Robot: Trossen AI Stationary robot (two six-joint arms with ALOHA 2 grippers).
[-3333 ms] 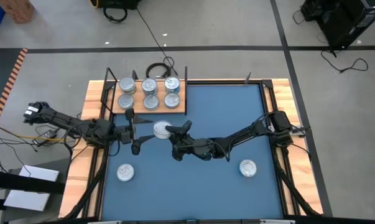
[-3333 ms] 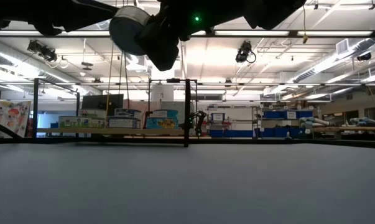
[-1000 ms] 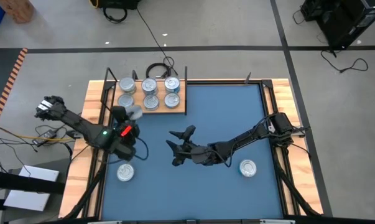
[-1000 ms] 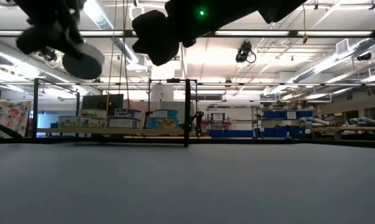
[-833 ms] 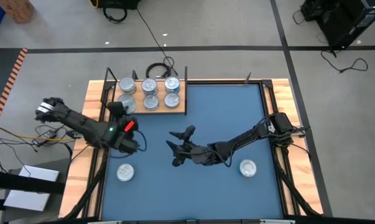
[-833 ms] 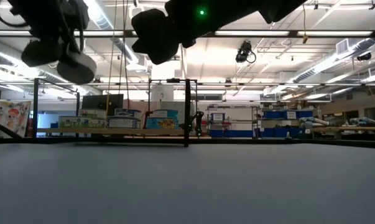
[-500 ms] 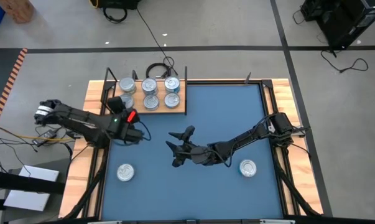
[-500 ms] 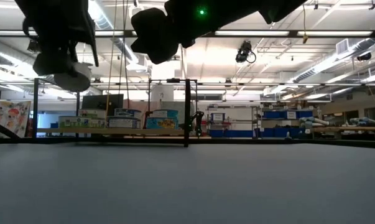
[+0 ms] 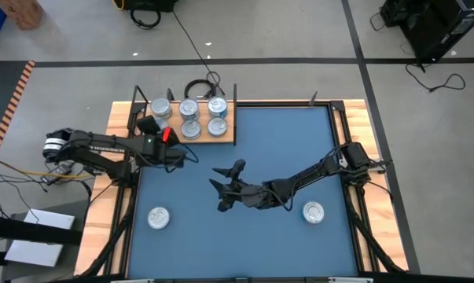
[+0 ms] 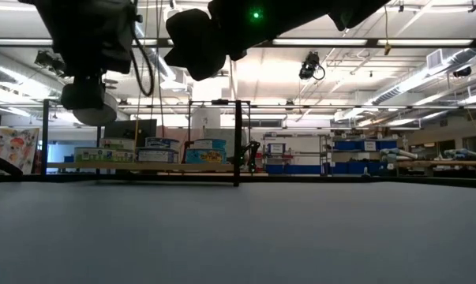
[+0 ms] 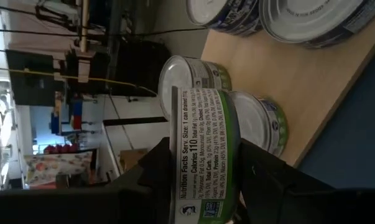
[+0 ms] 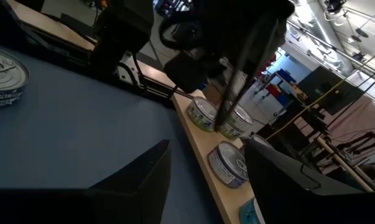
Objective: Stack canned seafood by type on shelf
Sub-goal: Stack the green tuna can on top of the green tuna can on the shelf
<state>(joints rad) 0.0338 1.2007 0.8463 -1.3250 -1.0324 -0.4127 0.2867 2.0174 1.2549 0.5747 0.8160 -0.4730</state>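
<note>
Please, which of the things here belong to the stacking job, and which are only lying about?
Belong to the job:
- shelf with the shelf tins on it
- held tin, in the left gripper over the shelf
- two loose tins on the blue mat
- right gripper, open and empty

Only lying about:
- black cable coil behind the shelf
- cardboard box on the floor

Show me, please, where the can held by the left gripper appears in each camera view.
High view: hidden under the left gripper, at the shelf left end.
Low view: the held can, upper left, gripped from above.
Left wrist view: centre, green label, between the fingers.
Right wrist view: not clearly distinguishable from the left arm.
Shared landmark: the shelf, seen in high and both wrist views.
</note>
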